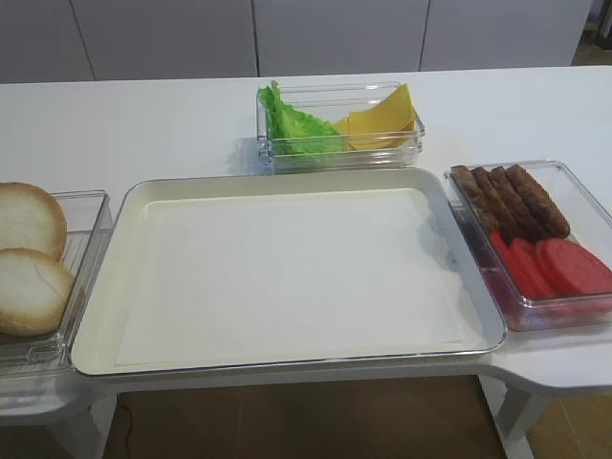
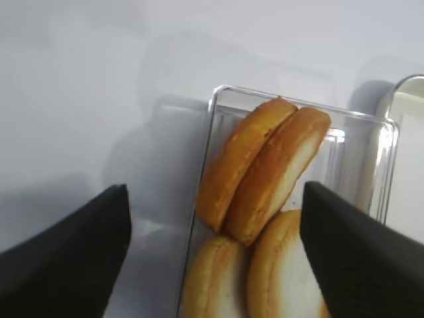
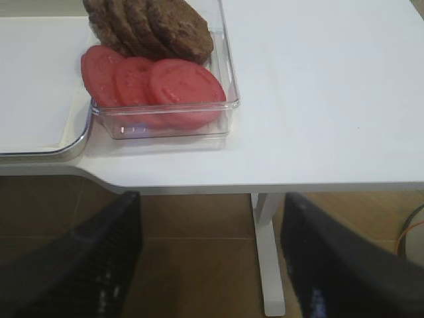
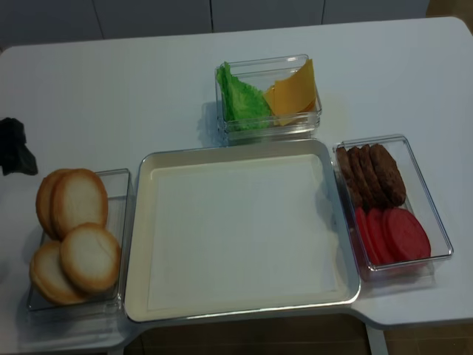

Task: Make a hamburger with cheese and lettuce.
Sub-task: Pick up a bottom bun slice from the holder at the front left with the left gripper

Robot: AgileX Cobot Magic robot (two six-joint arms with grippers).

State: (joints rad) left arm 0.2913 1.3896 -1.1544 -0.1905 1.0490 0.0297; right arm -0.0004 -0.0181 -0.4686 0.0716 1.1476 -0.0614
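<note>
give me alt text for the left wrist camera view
Four bun halves, golden-brown rims and pale faces, stand leaning in a clear container on a white table. The left gripper hovers above them, its dark jaws wide open and empty.

Table (image 1: pixel 143 124): white top, white legs.
Floor (image 3: pixel 199 252): brown tiles.
Cabinets (image 1: pixel 258 38): grey panels, 12 o'clock.

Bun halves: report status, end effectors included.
Left end effector open above bun halves in their bin. Right end effector open, off table edge. Tray bare; lettuce, cheese untouched. Nothing blocking.
</note>
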